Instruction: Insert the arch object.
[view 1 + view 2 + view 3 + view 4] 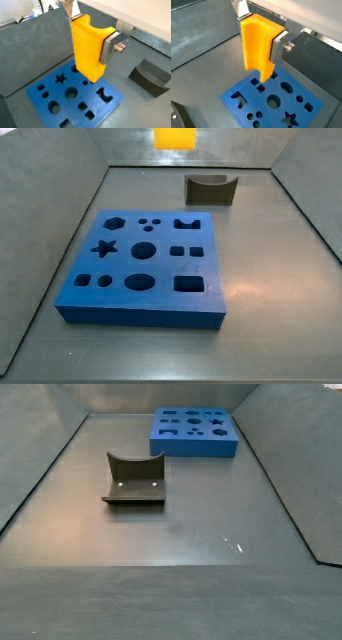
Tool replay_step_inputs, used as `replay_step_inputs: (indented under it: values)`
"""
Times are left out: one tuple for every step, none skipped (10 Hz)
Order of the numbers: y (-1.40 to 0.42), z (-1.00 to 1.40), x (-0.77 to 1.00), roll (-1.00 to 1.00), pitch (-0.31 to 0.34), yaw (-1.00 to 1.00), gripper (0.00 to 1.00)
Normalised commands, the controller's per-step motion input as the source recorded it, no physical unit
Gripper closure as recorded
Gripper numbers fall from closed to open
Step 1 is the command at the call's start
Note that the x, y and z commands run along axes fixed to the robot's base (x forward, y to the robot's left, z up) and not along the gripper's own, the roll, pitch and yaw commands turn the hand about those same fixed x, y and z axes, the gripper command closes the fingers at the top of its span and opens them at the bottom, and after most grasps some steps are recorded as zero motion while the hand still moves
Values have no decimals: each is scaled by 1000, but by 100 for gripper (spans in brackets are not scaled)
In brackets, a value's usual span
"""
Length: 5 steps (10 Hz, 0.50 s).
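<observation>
The arch object (210, 190) is a tall orange bar with a half-round groove. A dark olive-grey stand rests on the grey floor, apart from the blue board (140, 313), and also shows in a side view (134, 481) and a wrist view (150, 76). My gripper (90, 37) is shut on the arch object, held upright in the air over the board (100, 107). Both wrist views show this grip (260, 35). In a side view only the bar's lower end (175, 138) shows. The gripper is out of both side views.
The blue board (194, 449) has several shaped holes, including a star, circles, squares and an arch shape. Grey sloping walls (54, 218) enclose the floor on all sides. Bare floor lies between the board and the dark stand (174, 534).
</observation>
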Motion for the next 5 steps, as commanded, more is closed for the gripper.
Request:
replay_step_inputs:
  values:
    - [677, -1000, -17, 13, -4, -14, 100]
    - [709, -1000, -63, 39, 0, -9, 100]
    - [700, -1000, -34, 30, -3, 0, 100]
    - [303, -1000, 106, 0, 0, -57, 100]
    - [-46, -989, 289, 0, -99, -251, 100]
